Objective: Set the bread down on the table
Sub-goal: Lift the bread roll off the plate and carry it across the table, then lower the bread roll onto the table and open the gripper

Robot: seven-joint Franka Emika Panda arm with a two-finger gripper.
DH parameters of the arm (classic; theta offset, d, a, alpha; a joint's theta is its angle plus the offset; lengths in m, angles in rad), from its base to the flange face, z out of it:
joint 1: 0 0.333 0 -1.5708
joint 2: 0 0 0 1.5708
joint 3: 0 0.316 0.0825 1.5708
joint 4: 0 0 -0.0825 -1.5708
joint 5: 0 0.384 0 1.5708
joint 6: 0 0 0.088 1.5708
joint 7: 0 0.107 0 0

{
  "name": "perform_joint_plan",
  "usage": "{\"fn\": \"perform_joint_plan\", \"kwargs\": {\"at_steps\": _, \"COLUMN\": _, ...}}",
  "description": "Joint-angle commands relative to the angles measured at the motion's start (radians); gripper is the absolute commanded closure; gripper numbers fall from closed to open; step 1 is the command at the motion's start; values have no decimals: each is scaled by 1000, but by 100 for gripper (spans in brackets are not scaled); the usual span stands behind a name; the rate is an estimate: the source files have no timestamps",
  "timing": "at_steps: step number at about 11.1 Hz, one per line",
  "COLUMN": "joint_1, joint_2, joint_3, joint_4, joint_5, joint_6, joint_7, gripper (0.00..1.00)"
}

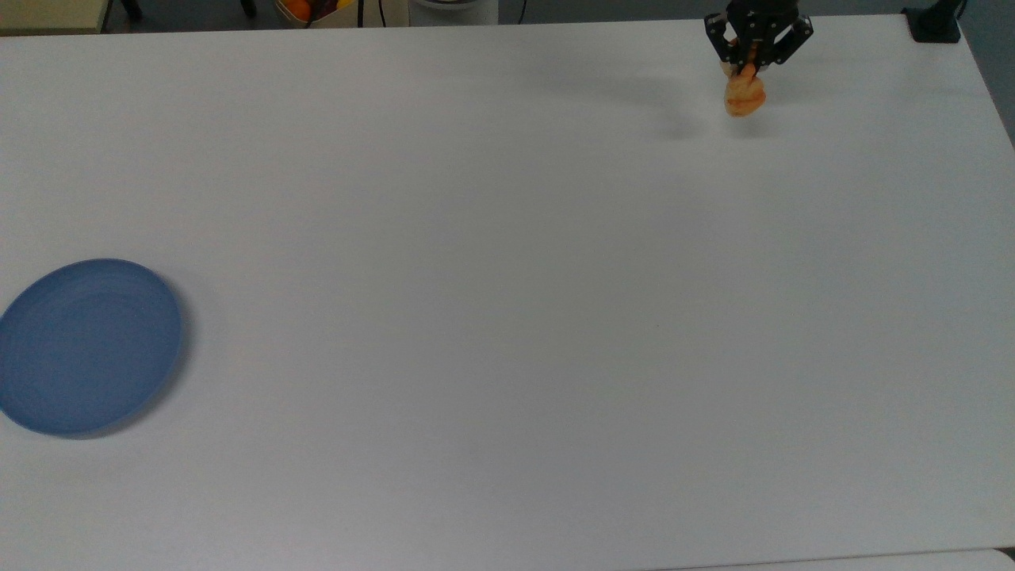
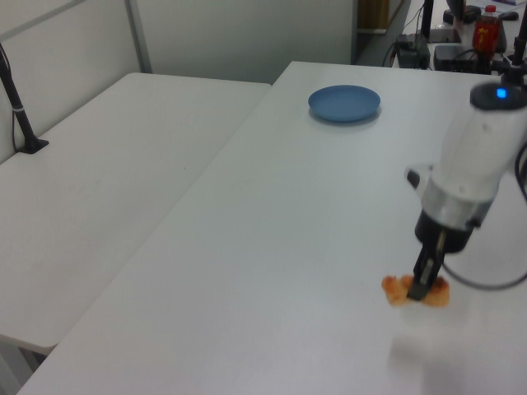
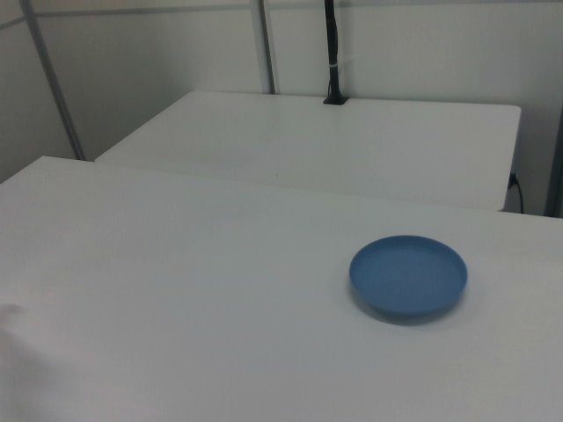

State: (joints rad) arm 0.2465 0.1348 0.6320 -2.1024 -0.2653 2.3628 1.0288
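The bread (image 1: 744,96), a small golden-orange roll, hangs from my gripper (image 1: 750,67), which is shut on it near the top view's upper right corner. In the left view the bread (image 2: 398,290) hangs above the white table (image 2: 272,247) under my gripper (image 2: 420,288), with the white arm rising to the left view's right. The bread does not touch the table (image 1: 507,317).
A round blue plate (image 1: 83,346) lies bare at the top view's left edge, far from the gripper; it is the plate (image 2: 344,103) at the left view's back and the plate (image 3: 408,275) in the right view. A second white table (image 2: 90,181) adjoins. A black post base (image 1: 936,24) stands in the corner.
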Motion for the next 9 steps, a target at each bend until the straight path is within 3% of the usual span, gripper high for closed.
{"fn": "perform_joint_plan", "kwargs": {"at_steps": 1, "joint_1": 52, "joint_2": 124, "joint_3": -11, "joint_4": 51, "joint_5": -170, "joint_6": 46, "joint_7": 215, "gripper": 97}}
{"fn": "perform_joint_plan", "kwargs": {"at_steps": 5, "joint_1": 65, "joint_2": 212, "joint_3": -28, "joint_4": 122, "joint_5": -264, "joint_6": 46, "joint_7": 301, "gripper": 97}}
{"fn": "perform_joint_plan", "kwargs": {"at_steps": 7, "joint_1": 83, "joint_2": 238, "joint_3": -35, "joint_4": 122, "joint_5": -343, "joint_6": 46, "joint_7": 327, "gripper": 94}}
{"fn": "perform_joint_plan", "kwargs": {"at_steps": 9, "joint_1": 88, "joint_2": 252, "joint_3": -37, "joint_4": 122, "joint_5": -351, "joint_6": 46, "joint_7": 327, "gripper": 93}}
